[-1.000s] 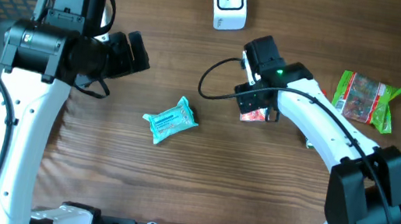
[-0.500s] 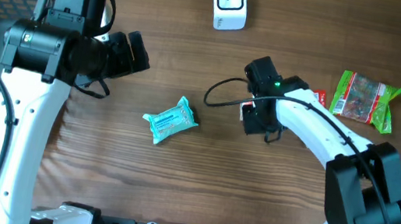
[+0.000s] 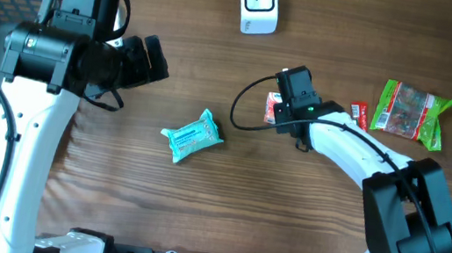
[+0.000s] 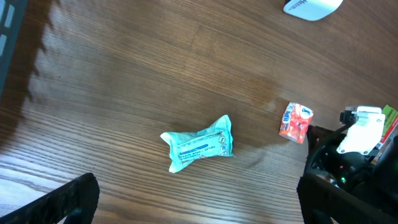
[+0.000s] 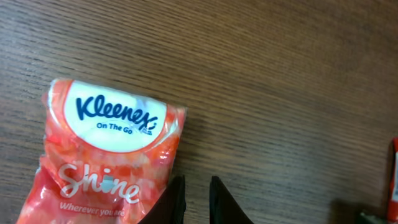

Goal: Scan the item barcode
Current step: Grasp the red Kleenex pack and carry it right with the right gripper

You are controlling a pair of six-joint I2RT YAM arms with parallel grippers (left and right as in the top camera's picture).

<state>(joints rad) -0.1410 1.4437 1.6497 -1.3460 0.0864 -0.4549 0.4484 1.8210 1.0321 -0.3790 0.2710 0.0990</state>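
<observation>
Reaching inward, the right gripper (image 5: 196,190) sits nearly closed beside the Kleenex pack (image 5: 106,155).

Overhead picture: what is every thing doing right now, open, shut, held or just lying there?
left gripper: open, holding nothing.
right gripper: nearly shut, holding nothing.
Kleenex pack: lying label-up beside the right gripper, not held.
teal pack: lying loose, untouched.
green bag: lying flat, untouched.
scanner: nothing held up to it.

Teal pack (image 4: 200,149) centre; orange pack (image 4: 295,122) right.
</observation>
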